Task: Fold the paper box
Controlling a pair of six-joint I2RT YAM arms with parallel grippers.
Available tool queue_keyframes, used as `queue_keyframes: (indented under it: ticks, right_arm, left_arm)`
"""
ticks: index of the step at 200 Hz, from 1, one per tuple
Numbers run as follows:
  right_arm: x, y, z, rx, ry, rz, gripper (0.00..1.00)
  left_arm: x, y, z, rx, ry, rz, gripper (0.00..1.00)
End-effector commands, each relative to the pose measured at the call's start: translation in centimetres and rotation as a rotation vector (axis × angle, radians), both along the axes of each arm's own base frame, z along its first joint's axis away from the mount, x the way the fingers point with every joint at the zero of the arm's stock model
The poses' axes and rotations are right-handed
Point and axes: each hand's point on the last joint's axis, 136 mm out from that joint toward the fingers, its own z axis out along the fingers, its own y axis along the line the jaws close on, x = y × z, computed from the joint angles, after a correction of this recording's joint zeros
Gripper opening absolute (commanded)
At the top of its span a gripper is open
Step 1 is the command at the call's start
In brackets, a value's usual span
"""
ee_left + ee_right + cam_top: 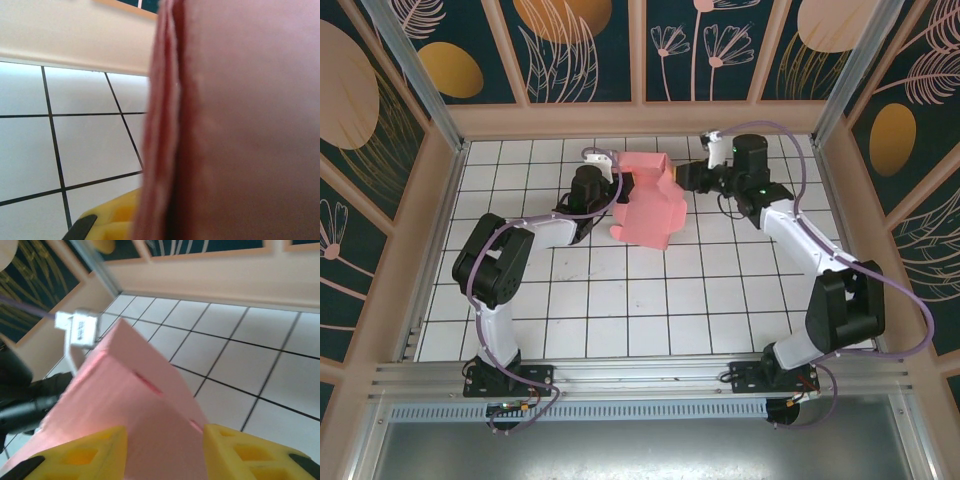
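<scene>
paper box (648, 200): pink, partly folded; toward 12 o'clock on tiled floor (620, 300), between both tools | left gripper (613, 192): at box's 9 o'clock; pinched tight on its edge | right gripper (682, 178): at box's 2 o'clock; yellow fingers (95, 452) astride a panel; squeezing or merely flanking, cannot tell

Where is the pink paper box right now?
Seen from above, the paper box is over the far middle of the tiled table, between the left gripper at its left edge and the right gripper at its right.
</scene>
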Motion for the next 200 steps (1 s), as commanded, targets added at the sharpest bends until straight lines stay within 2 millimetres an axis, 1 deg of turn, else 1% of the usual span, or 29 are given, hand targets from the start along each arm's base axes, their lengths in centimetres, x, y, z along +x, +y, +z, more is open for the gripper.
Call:
queue_keyframes:
  ticks: [1,17,33,43,68,80,106,140,152,178,199,200]
  right_arm:
    - [-1.0,1.6,0.9,-0.022,-0.055,0.075,0.44]
    - [-1.1,2.5,0.6,-0.032,-0.065,0.077,0.44]
    - [-0.8,2.9,0.1,-0.061,-0.075,0.058,0.43]
    - [-0.8,3.1,-0.2,-0.078,-0.082,0.048,0.4]
    - [-0.3,2.9,-0.6,-0.125,-0.103,0.008,0.34]
    - [-0.2,2.8,-0.8,-0.145,-0.115,-0.006,0.33]
    - [0.1,3.3,-1.0,-0.201,-0.155,-0.017,0.32]
    - [0.1,4.0,-1.6,-0.285,-0.214,-0.027,0.33]
    - [0.5,3.8,-1.8,-0.311,-0.226,-0.054,0.32]
    - [1.1,3.1,-1.6,-0.342,-0.257,-0.112,0.26]
    - [1.8,2.5,-1.6,-0.368,-0.278,-0.155,0.25]
    - [1.5,2.8,-1.7,-0.368,-0.279,-0.148,0.25]
  left_arm:
    - [0.3,-0.6,1.5,0.001,-0.02,-0.021,0.0]
    - [0.5,-0.7,0.9,0.011,-0.003,-0.017,0.0]
    - [0.6,-0.9,0.8,0.008,0.004,-0.024,0.0]
    - [0.7,-1.0,0.5,0.011,0.014,-0.028,0.0]
    - [0.5,-1.1,0.4,0.012,0.015,-0.036,0.0]
    - [0.5,-1.1,0.3,0.008,0.016,-0.038,0.0]
    - [0.5,-1.2,0.6,0.0,0.013,-0.046,0.0]
    - [0.5,-1.3,0.6,0.004,0.011,-0.049,0.0]
    - [0.5,-1.3,0.7,0.003,0.012,-0.051,0.0]
    - [0.4,-1.3,0.7,0.004,0.011,-0.052,0.0]
    - [0.4,-1.4,0.7,0.004,0.013,-0.055,0.0]
    - [0.4,-1.3,0.7,0.004,0.013,-0.055,0.0]
